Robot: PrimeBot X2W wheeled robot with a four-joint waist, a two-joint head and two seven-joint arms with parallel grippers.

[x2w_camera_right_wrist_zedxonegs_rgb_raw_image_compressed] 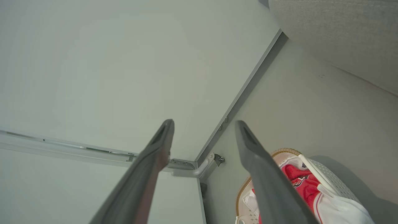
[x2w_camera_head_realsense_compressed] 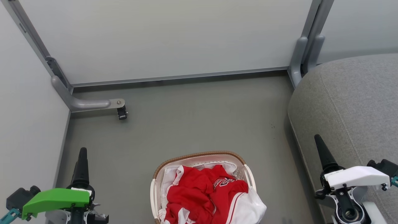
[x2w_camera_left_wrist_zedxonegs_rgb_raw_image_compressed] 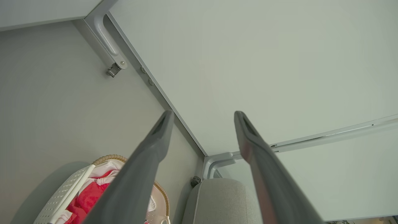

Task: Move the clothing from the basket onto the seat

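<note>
Clothing (x2w_camera_head_realsense_compressed: 199, 193), red with white trim, lies heaped in the basket (x2w_camera_head_realsense_compressed: 199, 154), lower centre, on a grey floor (x2w_camera_head_realsense_compressed: 192, 124) enclosed by pale wall panels (x2w_camera_head_realsense_compressed: 171, 37). The left tool (x2w_camera_left_wrist_zedxonegs_rgb_raw_image_compressed: 202, 116) stands fully spread, holding nothing; the right tool (x2w_camera_right_wrist_zedxonegs_rgb_raw_image_compressed: 203, 124) likewise. At right, the seat (x2w_camera_head_realsense_compressed: 351, 102) is cut off.

The left gripper (x2w_camera_left_wrist_zedxonegs_rgb_raw_image_compressed: 202, 114) has two long, tapered dark grey fingers and a green wrist cover (x2w_camera_head_realsense_compressed: 56, 199). The right gripper (x2w_camera_right_wrist_zedxonegs_rgb_raw_image_compressed: 203, 122) has matching fingers and a white wrist cover (x2w_camera_head_realsense_compressed: 357, 176). Teal fittings (x2w_camera_head_realsense_compressed: 12, 214) sit at both outer edges.
</note>
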